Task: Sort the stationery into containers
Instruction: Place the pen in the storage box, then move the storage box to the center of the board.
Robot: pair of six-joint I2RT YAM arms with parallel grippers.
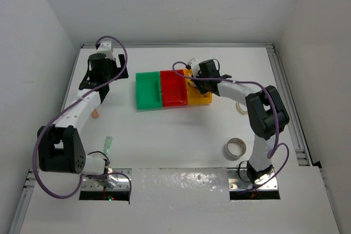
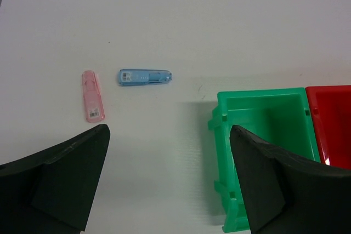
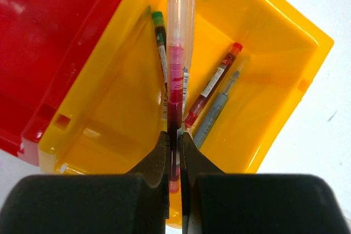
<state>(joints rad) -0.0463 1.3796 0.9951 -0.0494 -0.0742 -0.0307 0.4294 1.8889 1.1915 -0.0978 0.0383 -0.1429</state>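
Right claw point(image 3: 174, 142): I am pinching the pink pen point(image 3: 176, 64) near its end; likely light, stiff, slick.
Left claw point(image 2: 169, 132): I am gaping, empty.

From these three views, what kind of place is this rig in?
Likely a lab robot test cell: plain white walls box in a white table, the left arm and right arm are bolted at its near edge, and the containers look like staged props.

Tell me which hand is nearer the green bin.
Left. The left hand hovers open just beside the green bin; the right hand is over the yellow bin, gripping a pink pen.
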